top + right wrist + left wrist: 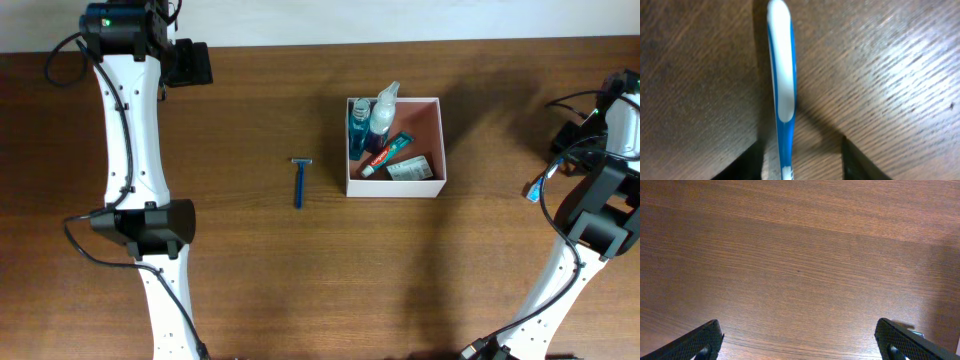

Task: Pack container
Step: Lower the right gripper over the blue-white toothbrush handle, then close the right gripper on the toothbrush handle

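Container (425, 125): part-filled | right tool (800, 165): straddles blue-white handle (780, 75) | left tool (800, 342): agape

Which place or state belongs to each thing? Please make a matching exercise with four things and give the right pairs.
1 razor
2 toothpaste tube
3 blue-and-white handle
4 left gripper

A inside the container
B open, over bare table
C on the table, left of the container
D between the fingers of the right gripper

Pairs: 1-C; 2-A; 3-D; 4-B
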Tool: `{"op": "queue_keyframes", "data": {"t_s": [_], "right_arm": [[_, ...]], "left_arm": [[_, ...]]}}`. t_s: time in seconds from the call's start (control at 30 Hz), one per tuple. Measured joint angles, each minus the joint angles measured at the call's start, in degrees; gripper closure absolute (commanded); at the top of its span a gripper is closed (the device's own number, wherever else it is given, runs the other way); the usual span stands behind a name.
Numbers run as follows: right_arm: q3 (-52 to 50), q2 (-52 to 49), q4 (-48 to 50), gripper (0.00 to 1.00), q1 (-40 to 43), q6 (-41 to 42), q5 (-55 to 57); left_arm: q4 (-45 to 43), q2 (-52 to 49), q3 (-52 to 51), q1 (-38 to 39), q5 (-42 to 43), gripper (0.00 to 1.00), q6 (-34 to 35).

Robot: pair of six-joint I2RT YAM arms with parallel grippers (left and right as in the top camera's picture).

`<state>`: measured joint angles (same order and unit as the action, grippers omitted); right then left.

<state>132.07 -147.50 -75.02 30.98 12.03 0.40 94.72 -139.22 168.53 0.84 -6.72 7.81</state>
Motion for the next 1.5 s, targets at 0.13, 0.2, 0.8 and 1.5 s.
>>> {"op": "queue_keyframes", "data": {"t_s": [0.13, 0.2, 0.8, 1.5], "right_arm": [[0.0, 0.0, -0.1, 0.73, 0.0, 0.1, 0.0], [0.0, 0.0, -0.3, 0.76, 0.0, 0.1, 0.0], [0.0, 0.0, -0.7, 0.92, 0.0, 1.5, -0.2], [5.1, 0.0, -4.8, 0.97, 0.0, 1.5, -3.3]], "left_arm": [[0.0, 0.0, 0.0, 0.0, 0.0, 0.01, 0.0], [0.0, 0.0, 0.0, 0.0, 0.0, 0.01, 0.0], [0.0, 0.0, 0.0, 0.0, 0.0, 0.01, 0.0], [0.0, 0.0, 0.0, 0.0, 0.0, 0.01, 0.0]]}}
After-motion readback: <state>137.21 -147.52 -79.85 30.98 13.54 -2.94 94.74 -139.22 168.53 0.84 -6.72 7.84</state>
